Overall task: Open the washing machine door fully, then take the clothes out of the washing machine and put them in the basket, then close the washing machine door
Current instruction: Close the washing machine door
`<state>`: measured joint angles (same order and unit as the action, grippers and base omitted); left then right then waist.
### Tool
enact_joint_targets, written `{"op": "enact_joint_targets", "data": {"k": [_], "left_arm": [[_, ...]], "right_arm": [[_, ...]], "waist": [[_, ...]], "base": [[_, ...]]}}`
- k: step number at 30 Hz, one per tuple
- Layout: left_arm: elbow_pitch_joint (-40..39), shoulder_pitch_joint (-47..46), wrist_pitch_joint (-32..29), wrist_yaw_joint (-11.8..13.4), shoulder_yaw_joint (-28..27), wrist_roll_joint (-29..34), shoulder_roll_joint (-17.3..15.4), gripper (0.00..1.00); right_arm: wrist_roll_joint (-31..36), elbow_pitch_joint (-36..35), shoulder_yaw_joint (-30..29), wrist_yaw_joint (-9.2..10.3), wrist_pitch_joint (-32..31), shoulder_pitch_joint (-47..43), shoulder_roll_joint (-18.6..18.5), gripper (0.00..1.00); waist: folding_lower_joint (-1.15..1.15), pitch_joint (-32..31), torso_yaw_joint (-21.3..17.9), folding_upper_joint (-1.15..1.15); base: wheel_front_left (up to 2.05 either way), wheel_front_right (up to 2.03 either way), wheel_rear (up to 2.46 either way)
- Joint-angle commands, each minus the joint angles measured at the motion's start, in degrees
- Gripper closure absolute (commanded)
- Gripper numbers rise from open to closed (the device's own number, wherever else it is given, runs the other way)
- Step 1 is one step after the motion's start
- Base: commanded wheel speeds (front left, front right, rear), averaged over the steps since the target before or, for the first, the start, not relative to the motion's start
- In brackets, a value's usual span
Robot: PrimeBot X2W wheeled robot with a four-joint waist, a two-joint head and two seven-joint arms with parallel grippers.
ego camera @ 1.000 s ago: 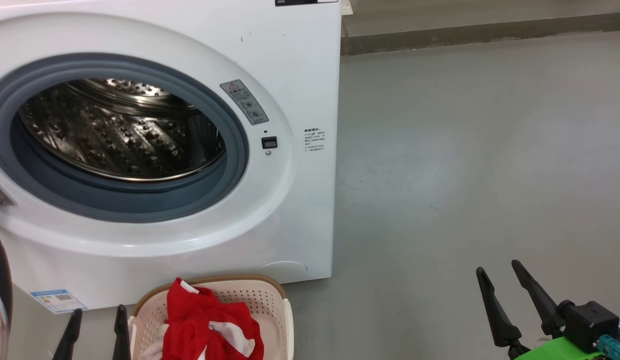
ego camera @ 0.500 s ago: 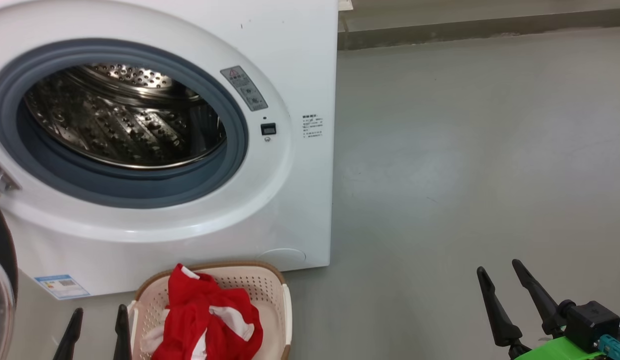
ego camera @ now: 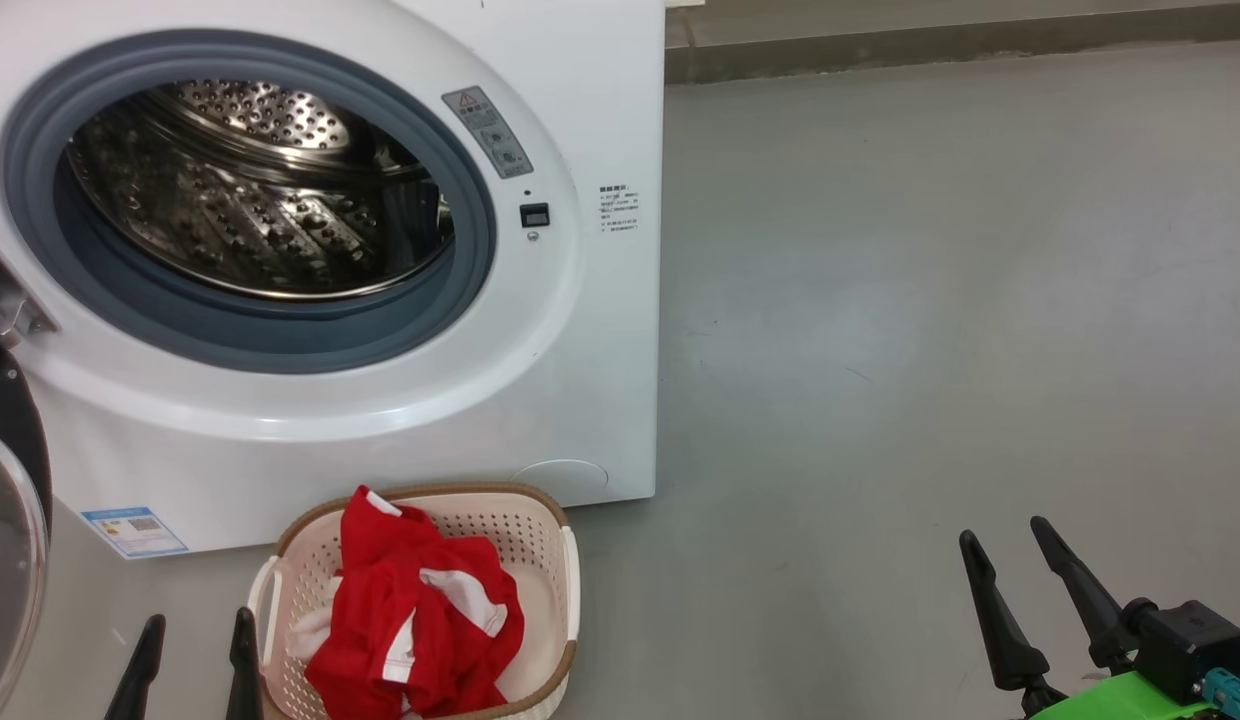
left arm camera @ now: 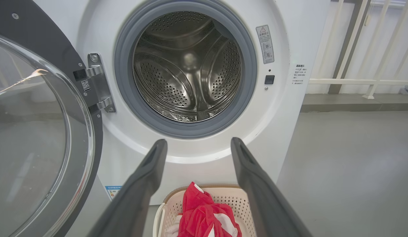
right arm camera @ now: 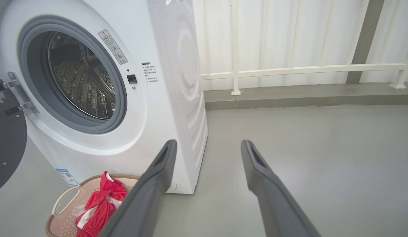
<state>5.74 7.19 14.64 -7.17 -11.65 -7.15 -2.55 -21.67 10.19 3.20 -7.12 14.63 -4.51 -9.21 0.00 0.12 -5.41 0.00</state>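
A white front-loading washing machine (ego camera: pixel 590 380) stands on a grey floor (ego camera: pixel 930 300), seen from close in front. The washing machine door (left arm camera: pixel 42 29), round with a glossy black rim and bulging clear glass, is swung wide open to the left on its metal hinge (left arm camera: pixel 97 82).

Behind the grey rubber ring (left arm camera: pixel 123 72), the steel drum (left arm camera: pixel 187 69) shows bare perforated metal. No fabric is visible inside it, though the ring hides the very front of the drum's bottom.

The basket (ego camera: pixel 525 535) sits on the floor just in front of the machine's lower edge. It is small, of cream plastic, with a brown rim and side handles. In it lie the clothes (ego camera: pixel 410 620), a crumpled red heap with white sleeves and trim. They cover the left and middle of the basket, and some bare bottom shows at the right.

The left claw (ego camera: pixel 198 618) points level ahead, held well above and short of the basket, with its two dark fingers spread apart and nothing between them. The right claw (ego camera: pixel 1003 528) is well apart to the right over bare floor, also spread wide and empty.

By my reading, the opening and the unloading look finished. What is left is to swing the door round and press it shut against the machine's front. The left claw is the one nearer the door.
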Motion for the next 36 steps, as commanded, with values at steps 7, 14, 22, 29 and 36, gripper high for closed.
{"op": "enact_joint_targets", "data": {"k": [7,14,22,29,36], "left_arm": [[-1.2,-0.8,0.4,-0.3,-1.3,-0.1,-0.3,0.0],[-0.9,-0.9,0.4,-0.3,-1.2,-0.2,-0.3,0.0],[-0.5,-0.9,0.4,-0.3,-1.4,-0.4,-0.3,0.0],[0.0,-1.0,0.4,-0.3,-1.3,-0.8,-0.3,0.0],[0.1,-0.6,0.4,-0.1,-1.2,-1.1,-0.3,0.0]], "right_arm": [[-0.1,-1.5,1.0,-0.36,0.4,0.6,-1.1,0.0],[-0.1,-1.6,1.0,-0.36,0.4,0.4,-1.0,0.0],[0.0,-1.7,1.2,-0.36,0.4,0.5,-1.0,0.0],[0.1,-1.6,1.4,-0.36,0.4,0.7,-1.2,0.0],[0.1,-1.5,2.2,-0.36,0.4,0.9,-1.6,0.0]], "waist": [[0.0,0.0,0.0,0.0],[0.0,0.1,0.3,0.0],[0.0,0.2,1.0,0.0],[0.0,0.2,3.2,0.0],[0.0,0.0,6.0,0.0]], "base": [[0.0,0.0,0.0],[0.0,0.0,0.0],[0.0,0.0,0.0],[0.0,0.0,0.0],[0.0,0.0,0.0]]}}
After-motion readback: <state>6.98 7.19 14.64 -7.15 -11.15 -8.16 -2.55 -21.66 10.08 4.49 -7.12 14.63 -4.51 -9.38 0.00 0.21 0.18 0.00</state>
